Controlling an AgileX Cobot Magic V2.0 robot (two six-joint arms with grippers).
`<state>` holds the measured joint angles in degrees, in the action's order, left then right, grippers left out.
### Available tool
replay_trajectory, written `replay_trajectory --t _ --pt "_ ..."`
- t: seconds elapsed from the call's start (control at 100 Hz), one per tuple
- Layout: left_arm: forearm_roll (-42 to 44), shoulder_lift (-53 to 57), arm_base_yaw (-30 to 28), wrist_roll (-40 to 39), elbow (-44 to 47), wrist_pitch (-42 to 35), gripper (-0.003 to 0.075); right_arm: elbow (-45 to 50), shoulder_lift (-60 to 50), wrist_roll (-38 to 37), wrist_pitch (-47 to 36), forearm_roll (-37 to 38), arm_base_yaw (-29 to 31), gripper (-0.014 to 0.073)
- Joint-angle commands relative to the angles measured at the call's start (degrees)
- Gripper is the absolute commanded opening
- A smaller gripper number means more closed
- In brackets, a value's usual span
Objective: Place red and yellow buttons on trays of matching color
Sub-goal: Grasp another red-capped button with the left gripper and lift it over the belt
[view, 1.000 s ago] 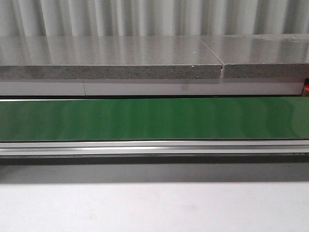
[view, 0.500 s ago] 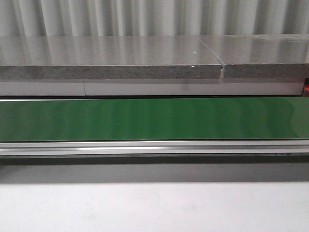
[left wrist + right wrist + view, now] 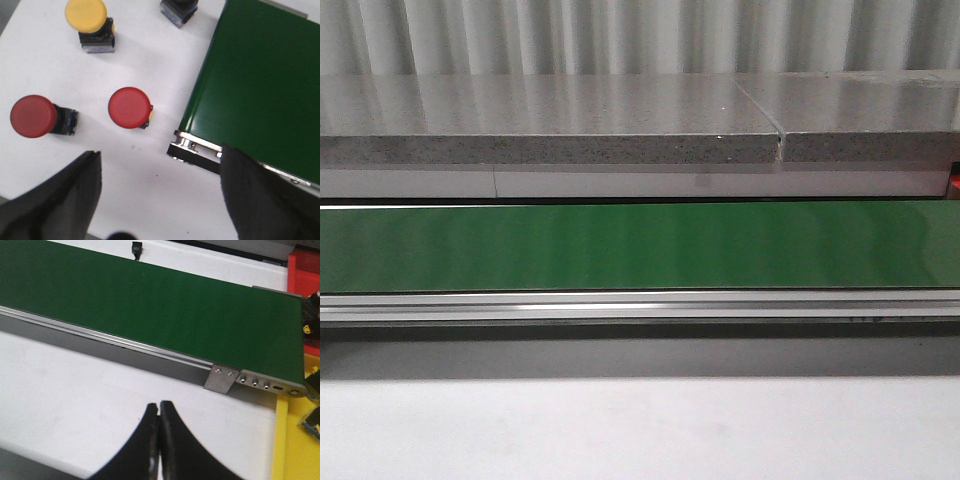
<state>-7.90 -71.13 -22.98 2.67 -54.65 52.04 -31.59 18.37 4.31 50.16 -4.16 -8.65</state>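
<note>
In the left wrist view two red buttons lie on the white table: one (image 3: 129, 107) close to the belt's end, the other (image 3: 33, 116) on its side farther off. Beyond them stands a yellow button (image 3: 86, 14). My left gripper (image 3: 160, 152) hangs open over bare table short of the nearer red button, holding nothing. The right wrist view shows my right gripper (image 3: 159, 406) shut and empty above the table beside the belt. A red tray (image 3: 304, 267) and a yellow tray (image 3: 292, 450) sit past the belt's other end. Neither gripper appears in the front view.
A green conveyor belt (image 3: 640, 245) runs across the table, with its metal end roller (image 3: 192, 147) near my left gripper. Behind it lies a grey stone slab (image 3: 550, 125). A dark-bodied part (image 3: 179, 9) is cut off at the picture's edge. Small dark items (image 3: 312, 422) rest at the yellow tray's edge.
</note>
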Motion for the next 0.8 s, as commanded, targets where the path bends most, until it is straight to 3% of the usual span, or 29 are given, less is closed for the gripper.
replay_trajectory --t 0.0,0.22,0.79 --pt "-1.2 -2.7 -1.0 -0.7 -3.8 1.3 0.0547 -1.3 0.4 0.6 -3.5 0.2 0.2 -0.0067" --pt "-1.2 -12.7 -1.2 -1.8 -9.6 7.2 0.0546 -1.3 0.4 0.6 -3.5 0.2 0.2 -0.0067" --pt "2.3 -28.0 -1.2 -6.5 -18.2 9.9 0.0545 -1.3 0.4 0.6 -3.5 0.2 0.2 -0.0067"
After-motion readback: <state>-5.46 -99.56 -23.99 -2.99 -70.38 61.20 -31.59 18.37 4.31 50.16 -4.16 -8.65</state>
